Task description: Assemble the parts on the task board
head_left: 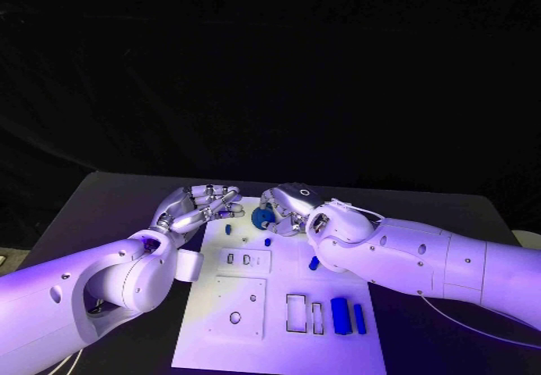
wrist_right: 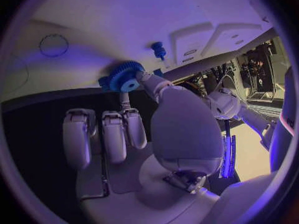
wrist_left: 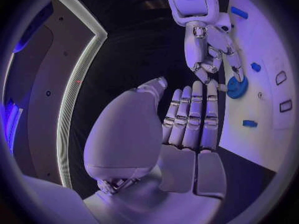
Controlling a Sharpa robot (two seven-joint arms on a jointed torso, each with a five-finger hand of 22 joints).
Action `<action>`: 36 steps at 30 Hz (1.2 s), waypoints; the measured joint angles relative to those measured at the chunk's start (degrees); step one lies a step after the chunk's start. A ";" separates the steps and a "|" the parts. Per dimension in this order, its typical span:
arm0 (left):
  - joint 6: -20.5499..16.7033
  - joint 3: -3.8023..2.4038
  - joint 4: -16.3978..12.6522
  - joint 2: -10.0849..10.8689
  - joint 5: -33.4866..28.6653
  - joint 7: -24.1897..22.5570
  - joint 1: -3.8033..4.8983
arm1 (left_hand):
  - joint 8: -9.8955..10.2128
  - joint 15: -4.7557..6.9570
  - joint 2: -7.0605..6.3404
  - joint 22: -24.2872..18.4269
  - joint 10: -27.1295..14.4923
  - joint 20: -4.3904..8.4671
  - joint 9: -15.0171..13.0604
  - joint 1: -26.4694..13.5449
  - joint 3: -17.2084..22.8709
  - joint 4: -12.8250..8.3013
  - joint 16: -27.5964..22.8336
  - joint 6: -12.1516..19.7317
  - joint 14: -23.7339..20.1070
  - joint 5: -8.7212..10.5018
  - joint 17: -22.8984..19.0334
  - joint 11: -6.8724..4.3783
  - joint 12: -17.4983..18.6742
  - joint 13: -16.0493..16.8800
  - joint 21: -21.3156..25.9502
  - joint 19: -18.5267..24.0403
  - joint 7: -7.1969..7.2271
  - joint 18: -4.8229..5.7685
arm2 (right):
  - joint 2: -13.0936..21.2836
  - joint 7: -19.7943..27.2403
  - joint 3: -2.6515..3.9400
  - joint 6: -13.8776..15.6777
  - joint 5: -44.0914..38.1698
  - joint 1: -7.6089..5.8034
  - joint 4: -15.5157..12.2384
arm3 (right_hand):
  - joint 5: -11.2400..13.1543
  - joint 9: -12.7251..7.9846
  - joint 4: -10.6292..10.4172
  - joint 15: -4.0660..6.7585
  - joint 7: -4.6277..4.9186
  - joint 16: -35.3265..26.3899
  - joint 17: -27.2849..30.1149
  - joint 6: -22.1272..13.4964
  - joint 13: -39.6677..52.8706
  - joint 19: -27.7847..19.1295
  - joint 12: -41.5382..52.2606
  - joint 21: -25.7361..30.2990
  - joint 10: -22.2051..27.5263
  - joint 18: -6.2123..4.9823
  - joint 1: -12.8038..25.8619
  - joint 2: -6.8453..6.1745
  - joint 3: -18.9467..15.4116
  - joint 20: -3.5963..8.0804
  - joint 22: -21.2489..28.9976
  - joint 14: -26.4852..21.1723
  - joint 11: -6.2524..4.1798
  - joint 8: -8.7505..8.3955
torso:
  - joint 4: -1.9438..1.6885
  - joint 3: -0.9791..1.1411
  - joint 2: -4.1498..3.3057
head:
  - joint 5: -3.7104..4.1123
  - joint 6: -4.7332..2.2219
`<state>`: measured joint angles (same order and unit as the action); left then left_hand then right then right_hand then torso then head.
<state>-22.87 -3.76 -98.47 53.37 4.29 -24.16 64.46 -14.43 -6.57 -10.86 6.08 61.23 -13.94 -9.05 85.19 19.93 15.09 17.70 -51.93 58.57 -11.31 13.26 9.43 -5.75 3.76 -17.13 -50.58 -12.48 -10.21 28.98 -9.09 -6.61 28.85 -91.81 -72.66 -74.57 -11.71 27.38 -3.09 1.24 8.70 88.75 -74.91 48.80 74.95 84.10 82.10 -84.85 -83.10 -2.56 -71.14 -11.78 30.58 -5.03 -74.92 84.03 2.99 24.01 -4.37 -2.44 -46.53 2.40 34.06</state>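
Observation:
The white task board (head_left: 282, 328) lies in the middle of the table. At its far edge my right hand (head_left: 290, 205) pinches a blue gear (head_left: 263, 218) between thumb and a finger; the right wrist view shows the gear (wrist_right: 126, 76) close above the board (wrist_right: 124, 20). My left hand (head_left: 203, 205) is beside it over the board's far left corner, fingers partly curled and holding nothing. In the left wrist view the left hand (wrist_left: 187, 122) faces the right hand (wrist_left: 209, 50) and the gear (wrist_left: 236, 86). A small blue peg (head_left: 229, 230) stands just near the gear.
More blue pieces are on the board: a short peg (head_left: 267, 241), another (head_left: 313, 263) by my right forearm, and two long blocks (head_left: 339, 315) (head_left: 360, 318) beside rectangular slots (head_left: 296, 312). A round hole (head_left: 234, 317) is near the board's left side. Black table (head_left: 112, 203) surrounds it.

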 measured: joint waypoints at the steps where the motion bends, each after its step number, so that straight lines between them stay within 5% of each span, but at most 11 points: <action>1: 0.00 0.00 -0.01 0.01 0.00 0.00 0.00 | 0.00 0.00 -0.01 0.00 0.00 0.00 0.00 -0.01 0.00 0.00 0.00 0.00 0.00 0.00 0.00 0.00 0.00 0.00 0.00 0.00 0.00 0.00 | -0.05 0.00 0.00 -0.01 0.00 0.00 0.08 | 0.00 0.00 0.00 0.00 -0.21 0.00 0.00 -0.10 0.00 0.00 -0.41 0.14 0.40 -0.01 0.19 -0.11 0.13 0.00 0.00 0.00 0.15 -0.82 | -0.01 0.00 0.00 | 0.02 -0.04; 4: 0.01 0.00 -0.02 0.04 0.00 0.01 0.00 | 0.00 0.00 -0.08 0.00 0.00 0.00 0.00 -0.08 0.00 0.00 0.00 0.00 0.00 0.00 0.00 0.00 0.00 0.00 0.00 0.00 0.00 0.00 | -0.20 0.00 -0.07 -0.04 0.02 0.05 0.38 | 0.01 -0.21 -0.14 -0.43 -0.60 0.00 0.00 -0.42 0.00 0.00 -1.72 0.67 1.66 -0.01 0.74 -0.16 0.31 0.00 0.00 -0.01 0.61 -1.89 | -0.03 -0.01 0.00 | 0.10 -0.12; 11: 0.02 0.00 -0.05 0.09 0.00 0.04 0.00 | 0.00 0.00 -0.08 0.00 0.00 0.00 0.00 -0.08 0.00 0.00 0.00 0.00 0.00 0.00 0.00 0.00 0.00 0.00 0.00 0.00 0.00 0.00 | -0.39 -0.03 -0.10 -0.03 0.20 0.13 0.85 | 1.19 -1.92 -1.00 -1.59 1.16 0.00 0.00 -4.67 -0.01 -0.10 -3.51 0.99 3.39 -0.04 2.69 -0.72 -0.07 -1.17 0.01 -0.11 1.95 -5.65 | -0.03 -0.03 0.00 | 0.16 -0.29; 14: 0.03 0.00 -0.07 0.11 0.00 0.06 0.00 | 0.00 0.00 -0.08 0.00 0.00 0.00 0.00 -0.08 0.00 0.00 0.00 0.00 0.00 0.00 0.00 0.00 0.00 0.00 0.00 0.00 0.00 0.00 | -0.38 -0.03 -0.08 -0.06 0.48 0.10 1.01 | -0.75 -2.40 -2.76 -1.87 1.36 0.00 0.00 -5.04 -0.01 -0.11 -3.55 0.99 3.58 -0.03 4.76 -0.86 -1.48 -1.56 0.01 0.00 2.14 -6.88 | -0.03 -0.04 0.00 | 0.17 -0.32; 23: 0.05 0.00 -0.10 0.22 0.00 0.11 0.00 | 0.00 0.00 -0.08 0.01 0.00 0.00 0.00 -0.08 0.00 0.00 0.00 0.00 0.00 0.00 -0.01 0.00 0.00 0.00 0.00 0.00 0.00 0.00 | -0.06 -0.02 -0.06 -1.07 1.57 0.06 1.00 | -3.51 -2.61 -5.67 -1.86 1.20 0.00 0.00 -4.03 -0.02 -0.11 -3.19 0.99 3.58 -0.04 7.38 -0.31 -3.73 -1.55 0.02 0.00 2.14 -7.47 | -0.01 -0.03 0.00 | 0.16 -0.32; 36: 0.07 0.00 -0.13 0.35 0.00 0.18 0.00 | 0.00 0.00 -0.07 0.01 0.00 0.00 0.00 -0.07 0.16 -0.16 0.00 0.00 0.00 0.00 0.04 0.00 0.27 0.00 0.00 0.00 0.00 0.00 | 1.75 0.28 -0.09 -2.46 2.94 0.06 -0.33 | -4.28 -2.61 -6.82 -1.86 0.72 0.00 0.00 -2.32 -0.02 -0.11 -2.25 0.99 2.71 -0.04 8.03 0.24 -4.01 -1.55 0.02 0.00 1.71 -7.47 | 0.02 0.06 0.00 | 0.19 -0.18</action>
<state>-22.80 -3.76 -98.60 53.71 4.28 -23.99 64.47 -14.43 -6.57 -10.93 6.09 61.23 -13.94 -9.05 85.11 20.09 14.93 17.70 -51.93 58.57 -11.31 13.30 9.43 -5.49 3.76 -17.14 -50.58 -12.47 -10.21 30.74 -8.81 -6.70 26.39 -88.88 -72.60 -74.90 -15.99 24.77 -9.91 -0.62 9.42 88.75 -74.91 46.48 74.93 83.99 79.85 -83.86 -80.39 -2.60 -63.11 -11.54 26.57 -6.58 -74.90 84.03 4.70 16.54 -4.35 -2.38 -46.53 2.59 33.88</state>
